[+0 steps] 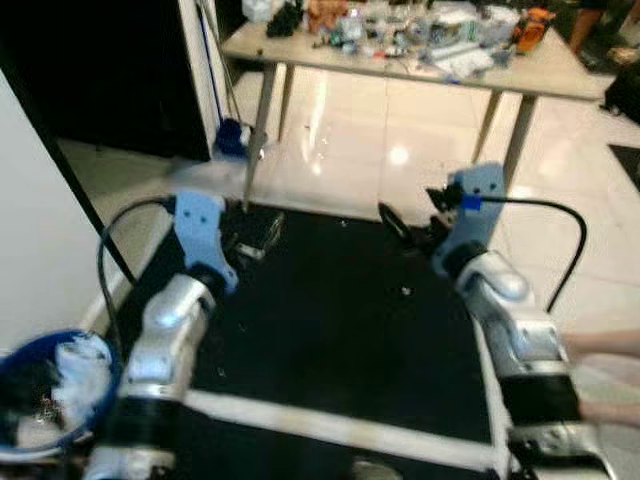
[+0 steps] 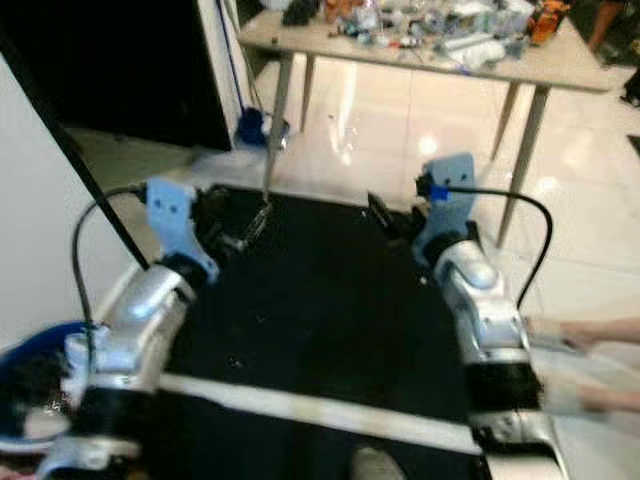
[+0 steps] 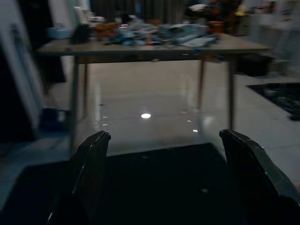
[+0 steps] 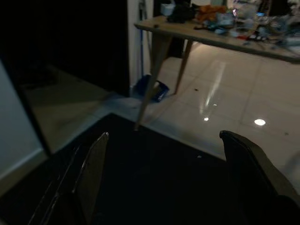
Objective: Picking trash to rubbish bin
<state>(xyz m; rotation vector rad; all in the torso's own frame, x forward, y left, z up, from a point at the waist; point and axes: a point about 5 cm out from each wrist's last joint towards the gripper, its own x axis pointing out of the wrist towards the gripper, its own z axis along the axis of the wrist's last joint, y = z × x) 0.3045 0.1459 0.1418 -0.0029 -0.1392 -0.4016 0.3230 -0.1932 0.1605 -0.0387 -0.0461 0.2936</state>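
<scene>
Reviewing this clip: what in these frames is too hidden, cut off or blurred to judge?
- Blue bin: cut by the left eye view's lower left corner; its contents are a blurred mix of white and dark.
- Clutter on the table: too small and blurred to name single items.
- Pale object at the bottom edge, right eye view: cut off, unidentifiable.
- Left gripper and right gripper: open, but the black mat beneath is too dark for small scraps.

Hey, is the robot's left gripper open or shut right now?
Open. In the left wrist view the left gripper has its two black fingers set wide apart, with only the black mat between them.
</scene>
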